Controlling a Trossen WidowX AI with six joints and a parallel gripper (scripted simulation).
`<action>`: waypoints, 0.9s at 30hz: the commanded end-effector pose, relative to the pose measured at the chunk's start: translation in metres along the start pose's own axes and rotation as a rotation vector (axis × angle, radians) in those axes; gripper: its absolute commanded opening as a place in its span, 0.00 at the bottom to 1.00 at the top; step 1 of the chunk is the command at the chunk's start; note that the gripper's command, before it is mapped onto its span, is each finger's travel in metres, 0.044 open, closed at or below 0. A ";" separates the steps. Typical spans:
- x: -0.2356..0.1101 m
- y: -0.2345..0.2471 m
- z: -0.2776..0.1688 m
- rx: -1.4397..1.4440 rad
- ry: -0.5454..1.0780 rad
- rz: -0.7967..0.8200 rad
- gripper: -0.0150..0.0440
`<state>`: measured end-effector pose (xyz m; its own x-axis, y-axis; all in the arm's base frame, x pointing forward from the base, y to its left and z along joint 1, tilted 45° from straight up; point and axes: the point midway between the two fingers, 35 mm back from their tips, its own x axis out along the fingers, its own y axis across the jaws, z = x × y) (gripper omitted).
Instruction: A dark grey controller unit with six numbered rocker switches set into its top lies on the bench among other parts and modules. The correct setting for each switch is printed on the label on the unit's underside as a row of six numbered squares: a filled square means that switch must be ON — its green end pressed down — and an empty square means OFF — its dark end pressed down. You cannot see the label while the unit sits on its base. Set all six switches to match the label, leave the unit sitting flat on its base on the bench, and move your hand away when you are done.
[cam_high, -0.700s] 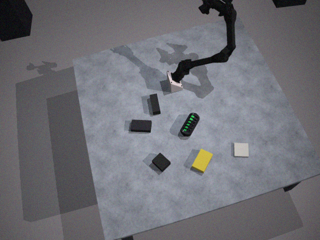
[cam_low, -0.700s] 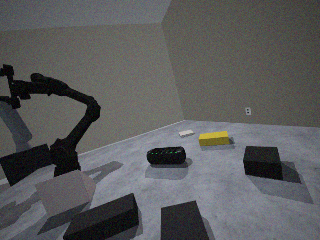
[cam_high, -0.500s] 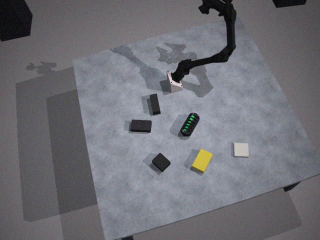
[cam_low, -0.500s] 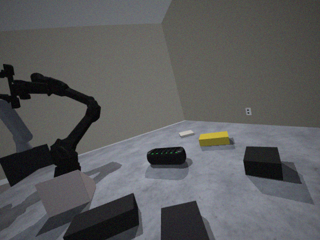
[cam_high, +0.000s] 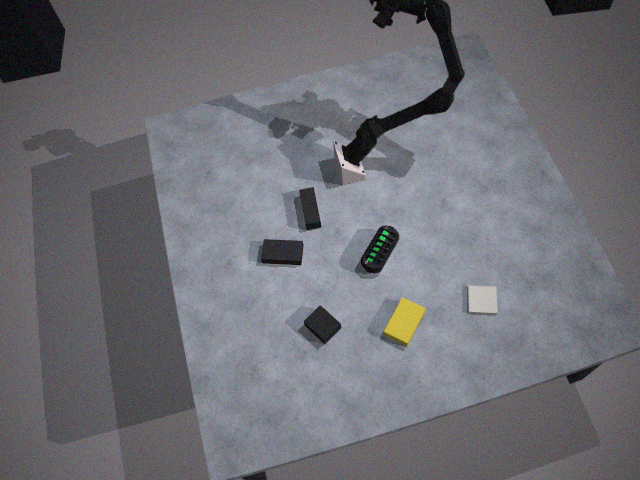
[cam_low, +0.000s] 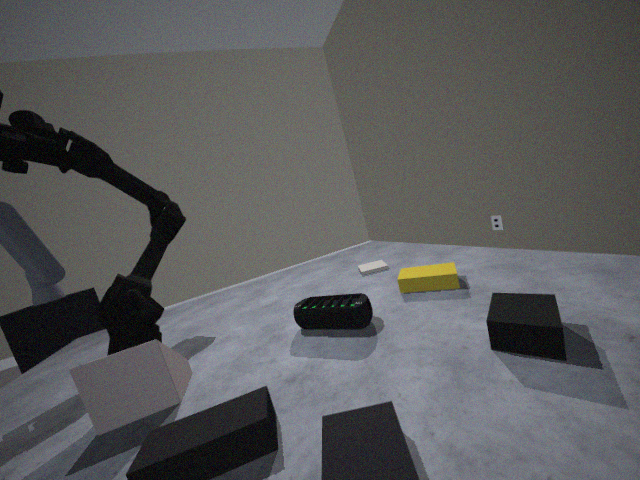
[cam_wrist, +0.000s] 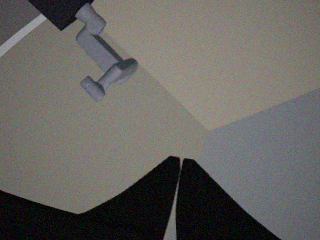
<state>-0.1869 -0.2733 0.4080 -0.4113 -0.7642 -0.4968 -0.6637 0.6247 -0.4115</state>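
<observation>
Gripper closed on nothing, raised high off the bench | switch box flat on its base mid-bench, between the black block and white tile | advice: reopen jaws, descend squarely across the box's narrow sides before tipping it.

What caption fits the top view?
Controller unit sits upright among blocks on the bench; the shut, empty gripper is raised far away.
</observation>
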 end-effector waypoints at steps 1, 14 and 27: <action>0.018 -0.027 0.019 -0.046 -0.091 -0.067 0.25; 0.043 -0.118 0.101 -0.184 -0.373 -0.269 0.25; 0.031 -0.197 0.222 -0.397 -0.701 -0.419 0.25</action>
<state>0.0424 -0.3858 0.3116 0.2536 -0.6070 -0.7532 -0.8863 0.1662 -0.4324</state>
